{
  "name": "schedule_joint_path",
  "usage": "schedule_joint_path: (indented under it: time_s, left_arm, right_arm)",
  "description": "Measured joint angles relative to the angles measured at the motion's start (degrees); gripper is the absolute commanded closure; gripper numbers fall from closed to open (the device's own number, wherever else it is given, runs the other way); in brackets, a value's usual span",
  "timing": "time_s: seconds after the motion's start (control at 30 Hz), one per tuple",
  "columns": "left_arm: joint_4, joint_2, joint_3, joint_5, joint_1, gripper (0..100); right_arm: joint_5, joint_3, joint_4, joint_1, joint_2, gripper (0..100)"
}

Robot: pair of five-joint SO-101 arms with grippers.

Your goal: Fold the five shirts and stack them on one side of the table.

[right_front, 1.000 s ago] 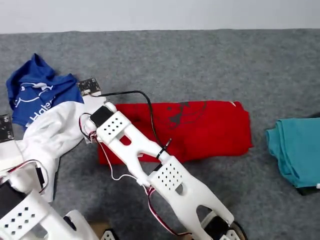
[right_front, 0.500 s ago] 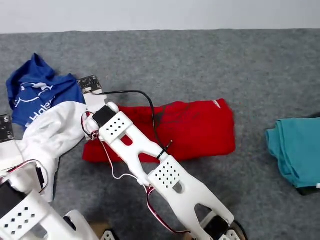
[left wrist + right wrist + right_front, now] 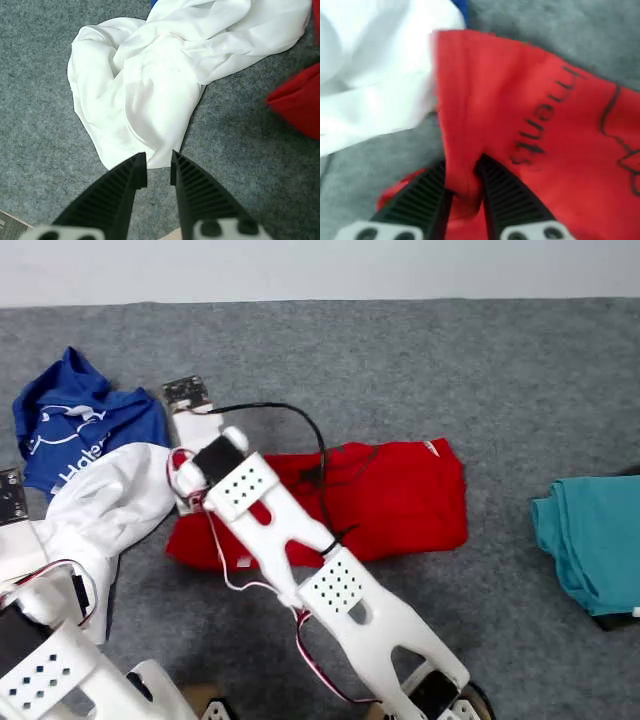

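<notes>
While the red shirt lies mid-frame in the high view, it has slid left and shortened over the last second, and its left end has bunched up. That looks like dragging or gathering, not yet a clean fold. Its long axis runs left to right, with the pinched end pointing at the white shirt. The right gripper nips red cloth. The left gripper, fingers slightly parted, holds nothing above the white shirt.
</notes>
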Motion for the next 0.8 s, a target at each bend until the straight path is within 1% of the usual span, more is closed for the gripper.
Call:
schedule_joint_path:
  time_s: [0.13, 0.4, 0.5, 0.6, 0.8]
  left_arm:
    - [0.0, 0.0, 0.0, 0.0, 0.0, 91]
    - [0.0, 0.0, 0.0, 0.0, 0.0, 91]
    - [0.0, 0.0, 0.0, 0.0, 0.0, 91]
    - [0.0, 0.0, 0.0, 0.0, 0.0, 91]
    - [0.0, 0.0, 0.0, 0.0, 0.0, 91]
  right_arm:
    - [2.37, 0.0, 0.18, 3.96, -1.76, 99.0]
    - [9.14, 0.09, 0.18, 12.48, -11.6, 99.1]
    - [11.43, 3.6, 0.18, 14.86, -15.74, 99.1]
    - [13.19, 12.66, 0.18, 16.7, -21.89, 99.1]
    - [14.95, 42.55, 0.18, 20.84, -40.0, 99.0]
